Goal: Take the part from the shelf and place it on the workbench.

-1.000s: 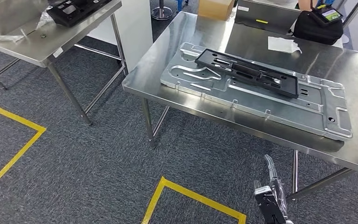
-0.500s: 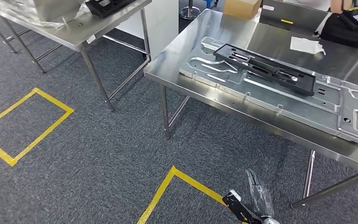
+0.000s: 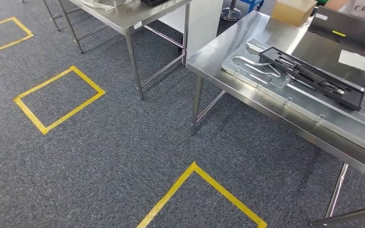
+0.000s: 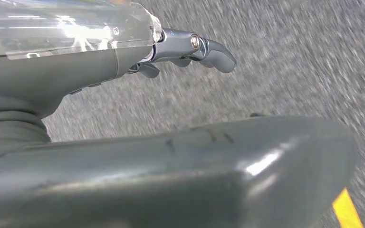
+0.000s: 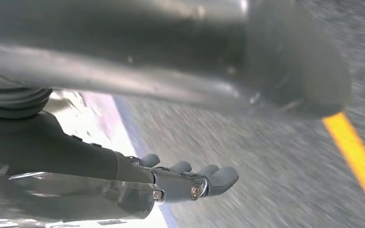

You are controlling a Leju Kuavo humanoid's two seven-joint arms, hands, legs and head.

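Both hands (image 4: 190,50) (image 5: 190,183) prob. empty over carpet; part (image 3: 311,77) on workbench (image 3: 228,80).

A steel workbench (image 3: 228,78) stands at the right on grey carpet floor (image 3: 104,152). A large stamped metal plate (image 3: 309,107) lies along the bench's near edge, running from its near left corner toward the right. A black plastic part (image 3: 313,78) lies on top of that plate, lengthwise with it. At the bench's far left corner sits a cardboard box (image 3: 293,10); a crumpled white sheet (image 3: 356,60) lies near the far right. A second steel table (image 3: 123,16) stands well apart at the far left; what lies on it is cut off. Yellow tape rectangles (image 3: 59,99) mark the floor, one beside the second table's legs, another (image 3: 204,190) before the bench.
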